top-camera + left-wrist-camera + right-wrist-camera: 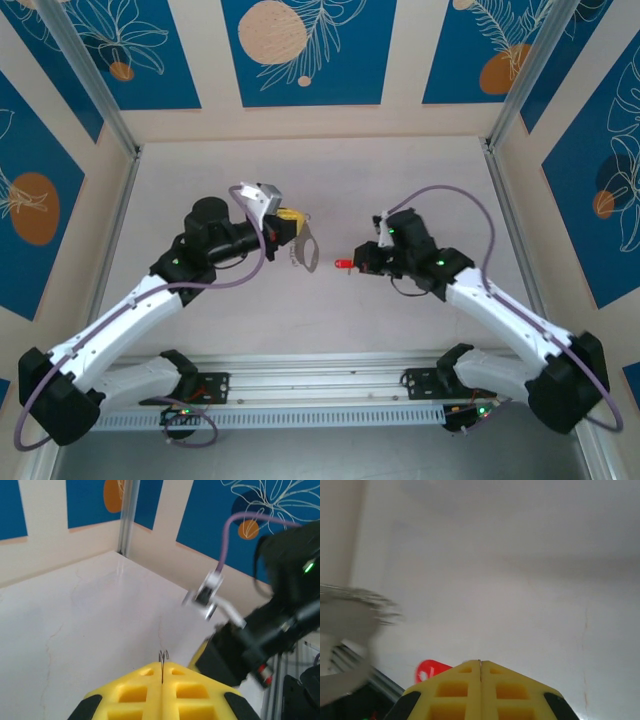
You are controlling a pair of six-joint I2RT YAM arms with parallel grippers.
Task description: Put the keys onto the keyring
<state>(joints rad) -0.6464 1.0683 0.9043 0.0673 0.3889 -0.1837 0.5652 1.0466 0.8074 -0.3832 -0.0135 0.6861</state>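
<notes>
Left gripper point(162, 669) was pinched shut on the grey keyring point(306, 250), which hung just past its fingertips. Facing it, the right gripper point(480, 663) was closed on the red-headed key point(343, 264), seemingly by the blade. Key and loop were near, apparently not touching.

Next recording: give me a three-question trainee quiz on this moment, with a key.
1. True or false: the left gripper and the right gripper both stand wide open.
2. Which gripper holds the keyring? A) left B) right C) neither
3. Fill in: in the top view, the red key and the keyring are ____ (touching / apart).
Key: 1 false, both are shut; 2 A; 3 apart.
</notes>
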